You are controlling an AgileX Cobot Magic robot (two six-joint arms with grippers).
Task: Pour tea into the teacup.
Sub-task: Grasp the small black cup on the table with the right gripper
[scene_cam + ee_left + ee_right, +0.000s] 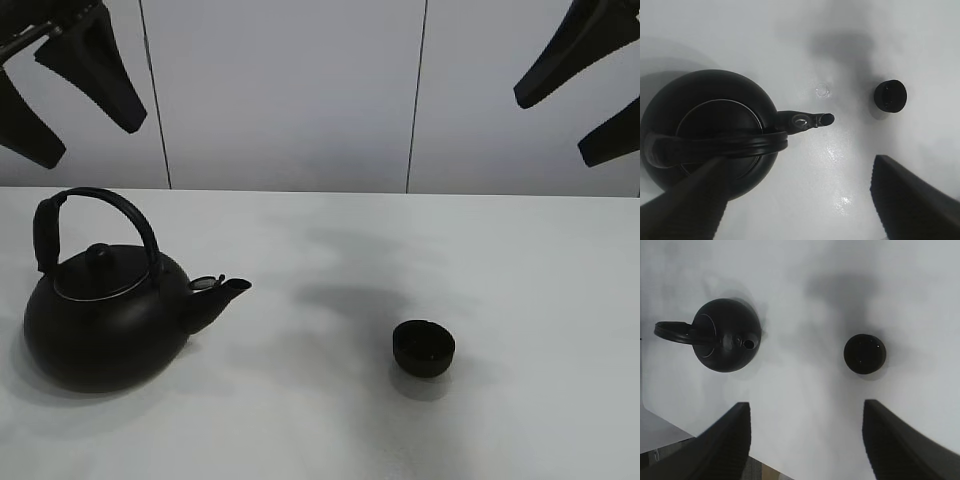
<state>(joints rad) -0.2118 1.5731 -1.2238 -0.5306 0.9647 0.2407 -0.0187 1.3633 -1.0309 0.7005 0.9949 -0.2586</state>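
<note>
**Both sets of fingers spread and empty above the kettle and cup**

Nearest the lens in the left wrist view, the ribbed left fingers [687,212] are spread wide, holding nothing and touching nothing. Below them the kettle [707,132] sits on the white worktop [805,210]. Its arched handle [715,145] passes over the lid, and its spout [807,121] points toward the teacup [890,95]. The right fingers [900,440] are also parted and empty, well above the worktop, with the cup below and slightly off-centre in their gap.

The teacup stands upright and alone, well apart from the spout tip. No tea shows, either as a stream or inside the cup.

The step in hand looks like taking the teacup with the right fingers while the left ones wait. From above, the kettle's handle seems to run along the line on which the left fingers would close. The wrist would therefore probably need turning so that they cross the bar. The gap also sits nearer the spout than the handle's crown, so it wants shifting over the lid before descending.

A grip at the crown should keep the kettle level on lifting. The cup is small and light-looking, so the spout should come close above its rim before any slow tilt.
</note>
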